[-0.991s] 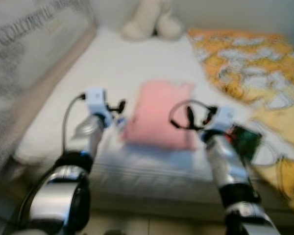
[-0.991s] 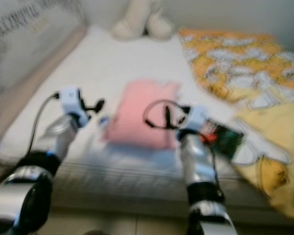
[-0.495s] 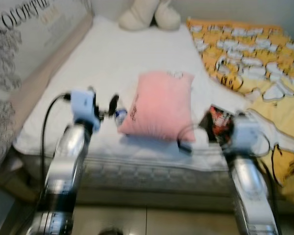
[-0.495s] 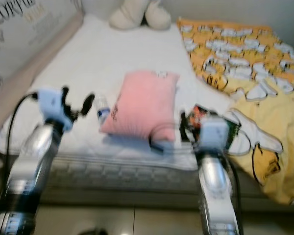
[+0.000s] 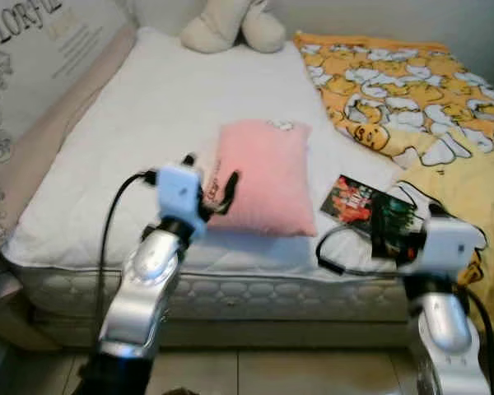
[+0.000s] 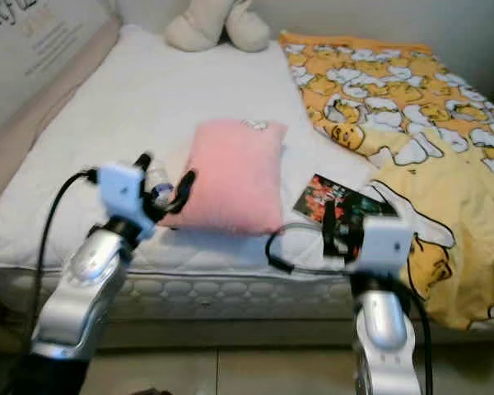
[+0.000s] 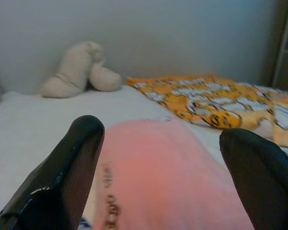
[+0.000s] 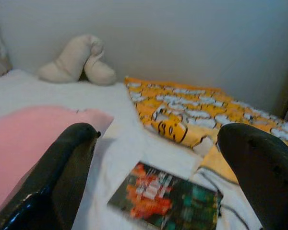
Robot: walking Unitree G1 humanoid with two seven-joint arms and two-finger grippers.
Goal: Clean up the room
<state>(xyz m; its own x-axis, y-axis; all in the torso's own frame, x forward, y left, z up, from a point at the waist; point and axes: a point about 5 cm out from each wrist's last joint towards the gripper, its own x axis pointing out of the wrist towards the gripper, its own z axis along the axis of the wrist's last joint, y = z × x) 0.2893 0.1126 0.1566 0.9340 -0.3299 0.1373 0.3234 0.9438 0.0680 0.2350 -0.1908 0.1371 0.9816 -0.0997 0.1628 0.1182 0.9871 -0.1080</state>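
From the head camera, a white mattress (image 5: 148,107) lies ahead with a soft pink rectangular pillow (image 5: 263,177) near its close edge. Right of the pillow lies a dark glossy book with a red and green cover (image 5: 358,202), beside a yellow and orange cartoon-print blanket (image 5: 403,90). A cream plush toy (image 5: 226,25) sits at the far end. A small clear plastic bottle (image 6: 156,183) lies just left of the pillow. The left gripper (image 5: 212,183) hovers at the pillow's near left corner, fingers spread. The right gripper (image 5: 387,234) hangs over the book's near edge.

In the left wrist view, two black fingers (image 7: 62,177) stand wide apart with the pink pillow between and beyond them, gripping nothing.

In the right wrist view, the fingers (image 8: 62,172) are likewise spread wide, the book lying between them, untouched.
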